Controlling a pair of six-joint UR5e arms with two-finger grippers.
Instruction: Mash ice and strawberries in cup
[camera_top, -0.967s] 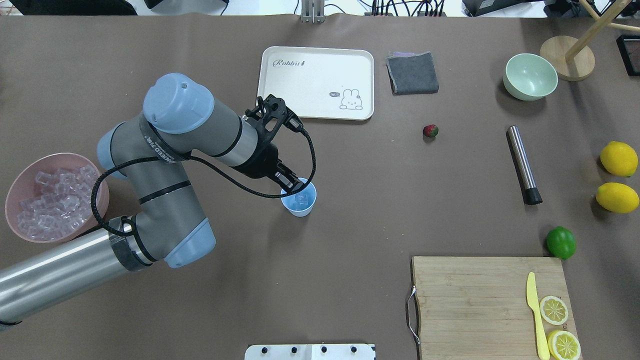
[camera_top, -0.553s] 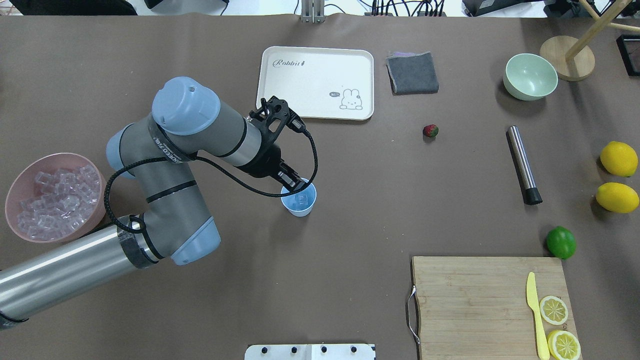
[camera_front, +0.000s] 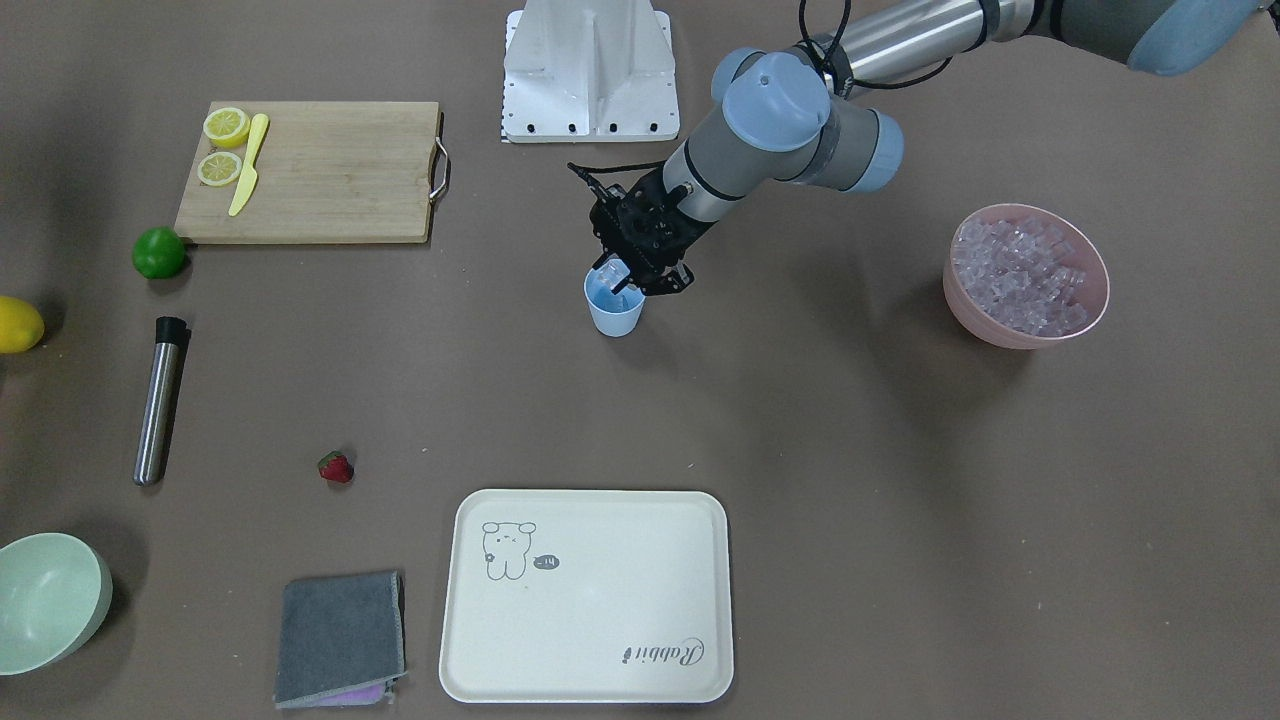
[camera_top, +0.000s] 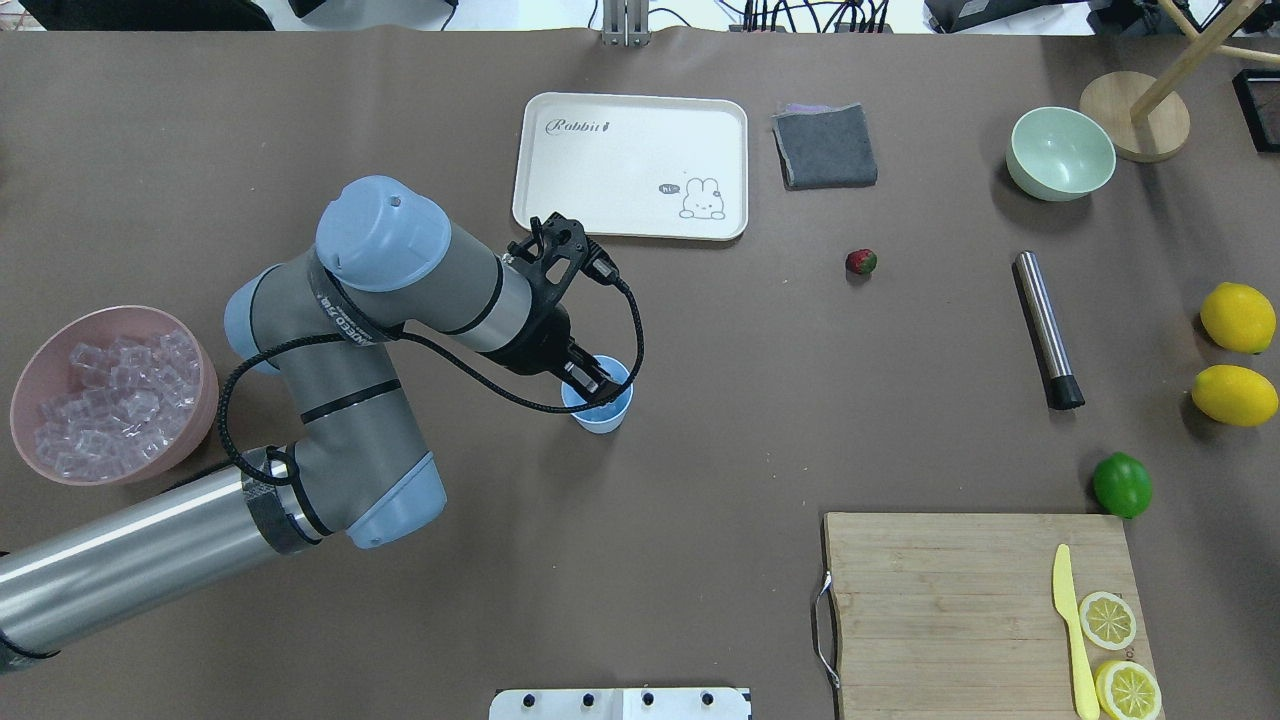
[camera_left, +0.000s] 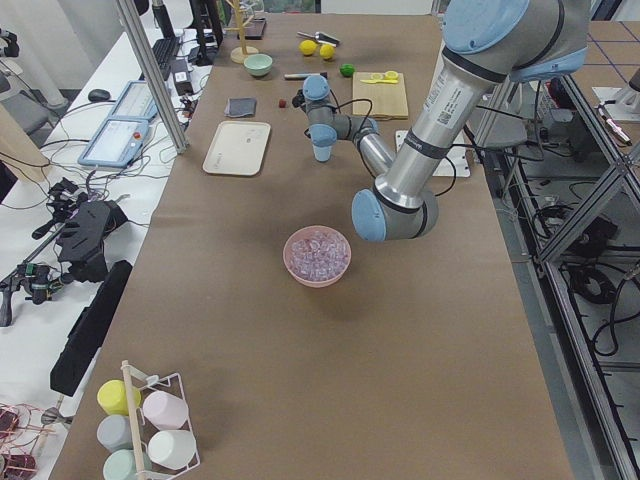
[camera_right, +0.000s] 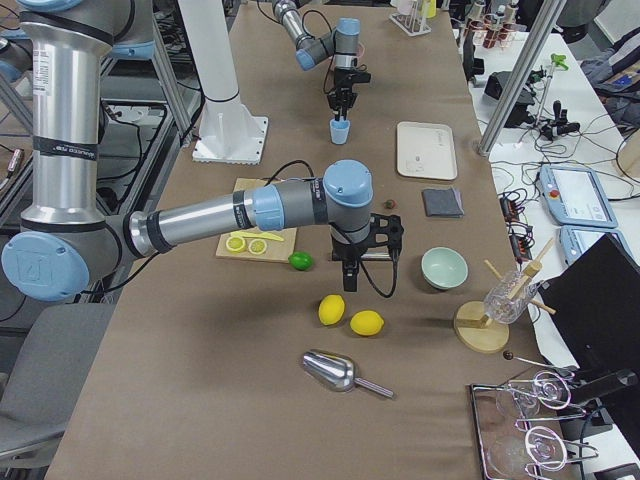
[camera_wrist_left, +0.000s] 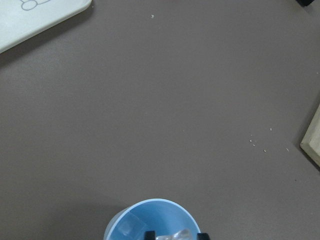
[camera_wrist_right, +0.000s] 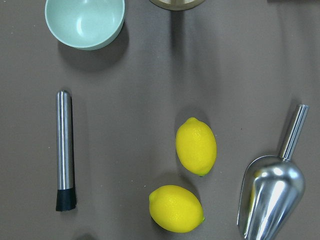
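The light-blue cup stands mid-table, also in the front view. My left gripper hangs over its mouth, opening around one clear ice cube. In the left wrist view the cube sits between the fingertips above the cup, and another cube lies inside. The pink bowl at the left holds many ice cubes. The strawberry lies on the table far to the cup's right. My right gripper shows only in the right side view; it is wide open.
A steel muddler lies right of the strawberry. A white tray, grey cloth and green bowl are at the back. Two lemons, a lime, a cutting board and a scoop are at the right.
My left arm has come down a little, bringing the gripper closer to the cup's mouth. Nothing else has moved.
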